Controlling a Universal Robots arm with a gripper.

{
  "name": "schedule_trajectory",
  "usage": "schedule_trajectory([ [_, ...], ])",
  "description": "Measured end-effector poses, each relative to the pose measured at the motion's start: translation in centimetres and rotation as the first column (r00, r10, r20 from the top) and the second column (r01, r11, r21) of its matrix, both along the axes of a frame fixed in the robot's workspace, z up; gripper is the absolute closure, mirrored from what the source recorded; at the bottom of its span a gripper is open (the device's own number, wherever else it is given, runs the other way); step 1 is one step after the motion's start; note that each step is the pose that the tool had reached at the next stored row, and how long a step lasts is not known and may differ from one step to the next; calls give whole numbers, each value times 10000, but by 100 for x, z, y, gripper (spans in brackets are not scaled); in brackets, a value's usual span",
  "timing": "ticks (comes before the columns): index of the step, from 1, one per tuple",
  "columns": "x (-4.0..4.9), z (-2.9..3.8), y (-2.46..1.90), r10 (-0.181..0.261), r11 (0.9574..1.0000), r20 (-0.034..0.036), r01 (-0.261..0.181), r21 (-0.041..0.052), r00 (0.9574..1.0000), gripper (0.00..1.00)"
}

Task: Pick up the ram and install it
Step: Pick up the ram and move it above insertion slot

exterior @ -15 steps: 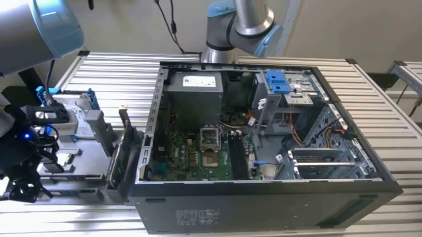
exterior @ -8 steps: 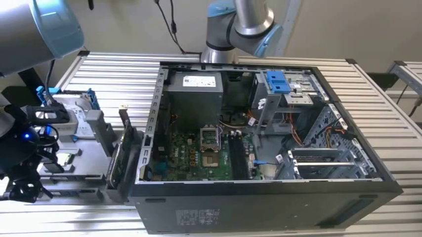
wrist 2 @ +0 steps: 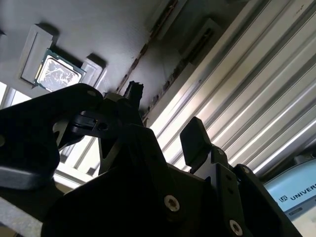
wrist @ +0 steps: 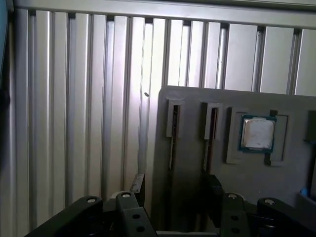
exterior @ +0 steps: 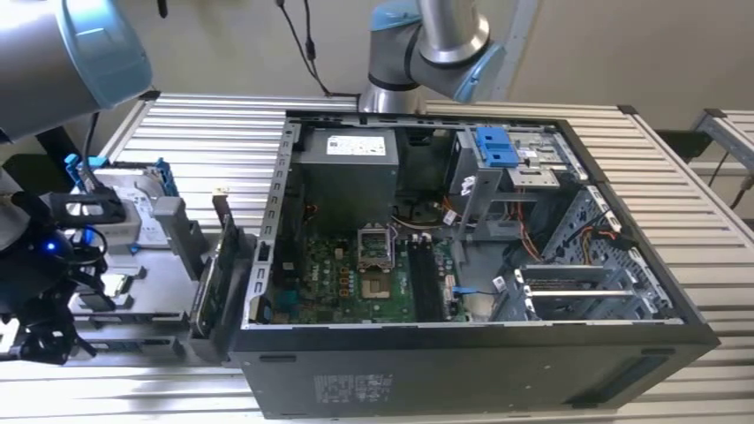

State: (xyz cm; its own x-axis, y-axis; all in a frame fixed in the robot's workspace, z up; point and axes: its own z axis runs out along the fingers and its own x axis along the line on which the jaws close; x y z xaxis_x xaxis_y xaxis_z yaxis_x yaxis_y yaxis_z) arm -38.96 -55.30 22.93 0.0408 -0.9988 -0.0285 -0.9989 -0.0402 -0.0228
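The grey tray (wrist: 192, 108) is partly covered by the gripper (wrist: 175, 190), whose fingers are spread with nothing between. The ram (wrist: 172, 143) is seen edge-on in a narrow tray slot, hardly distinguishable; a processor (wrist: 256, 133) is seated nearby.

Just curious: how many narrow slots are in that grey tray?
2 slots: one by the edge of the grey tray, one between it and the square chip. The tool may hide others.
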Motion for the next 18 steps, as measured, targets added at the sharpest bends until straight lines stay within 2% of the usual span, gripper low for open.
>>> schedule_trajectory([
  [4,0,-7,0,0,10000,-1,0,-37,10000,41],
  [11,-1,-11,0,0,10000,1,0,-37,10000,41],
  [18,0,-85,0,0,10000,4,0,-37,10000,41],
])
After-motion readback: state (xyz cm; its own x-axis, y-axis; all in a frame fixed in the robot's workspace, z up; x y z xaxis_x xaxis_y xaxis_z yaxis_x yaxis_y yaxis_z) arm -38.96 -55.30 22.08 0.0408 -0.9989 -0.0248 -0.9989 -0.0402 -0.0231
